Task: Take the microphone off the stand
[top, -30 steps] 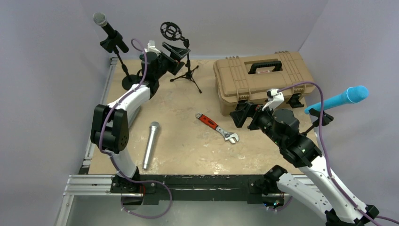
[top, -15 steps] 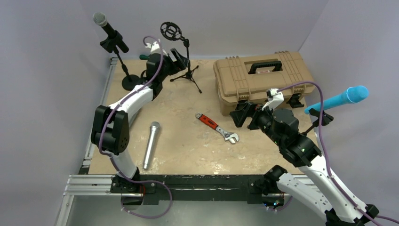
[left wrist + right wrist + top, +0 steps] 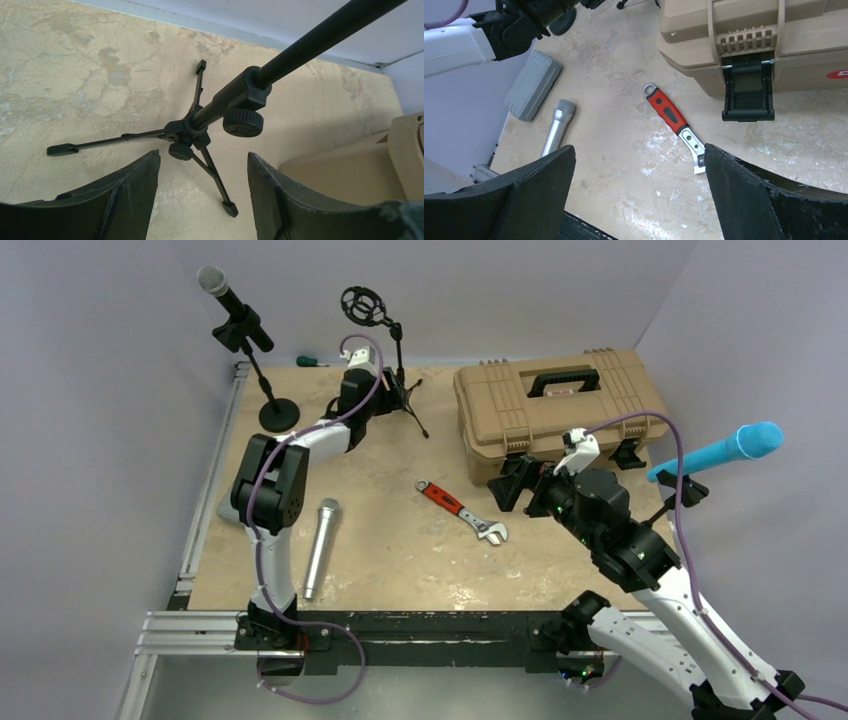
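the left gripper (image 3: pixel 202 156) is spread open and holds nothing, its fingers just short of the tripod stand (image 3: pixel 235 100) at the far middle of the surface (image 3: pixel 400 540). the right gripper (image 3: pixel 639 150) is released wide and empty above the red wrench (image 3: pixel 671 116). a black microphone (image 3: pixel 228 298) sits clipped in its round-base stand (image 3: pixel 278 415) at the far left.

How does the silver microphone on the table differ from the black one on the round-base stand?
The silver microphone lies flat on the table; the black microphone sits tilted in a clip on its stand. One body is silver, the other black. Both have grey mesh heads.
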Controlling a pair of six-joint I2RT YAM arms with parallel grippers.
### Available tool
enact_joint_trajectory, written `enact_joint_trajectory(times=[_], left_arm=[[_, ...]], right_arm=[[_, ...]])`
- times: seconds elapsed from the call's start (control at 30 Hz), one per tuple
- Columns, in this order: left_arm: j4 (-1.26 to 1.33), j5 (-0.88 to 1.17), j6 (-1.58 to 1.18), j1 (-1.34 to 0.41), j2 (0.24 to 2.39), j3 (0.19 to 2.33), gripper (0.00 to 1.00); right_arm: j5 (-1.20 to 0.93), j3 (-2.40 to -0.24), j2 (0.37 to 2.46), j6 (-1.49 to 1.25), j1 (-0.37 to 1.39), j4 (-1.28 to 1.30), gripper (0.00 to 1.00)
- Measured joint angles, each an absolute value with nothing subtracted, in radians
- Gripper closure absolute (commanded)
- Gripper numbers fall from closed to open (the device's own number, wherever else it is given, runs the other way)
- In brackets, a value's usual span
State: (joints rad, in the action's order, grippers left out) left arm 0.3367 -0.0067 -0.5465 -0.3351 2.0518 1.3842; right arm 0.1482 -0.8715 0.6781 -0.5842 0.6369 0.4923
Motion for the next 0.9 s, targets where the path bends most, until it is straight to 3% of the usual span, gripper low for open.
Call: enact_joint_trajectory(times=[0.67, 0.9], left_arm=[[0.424, 0.041, -0.673, -0.314, 2.074, 1.459, 0.57], [0.416, 0.075, -0.703, -0.311, 2.102, 1.470, 0.58]], right_arm=[[0.166, -0.877, 0.673, -0.585, 0.637, 0.516, 0.01], [0.166, -0.877, 0.673, -0.585, 0.637, 0.516, 0.01]])
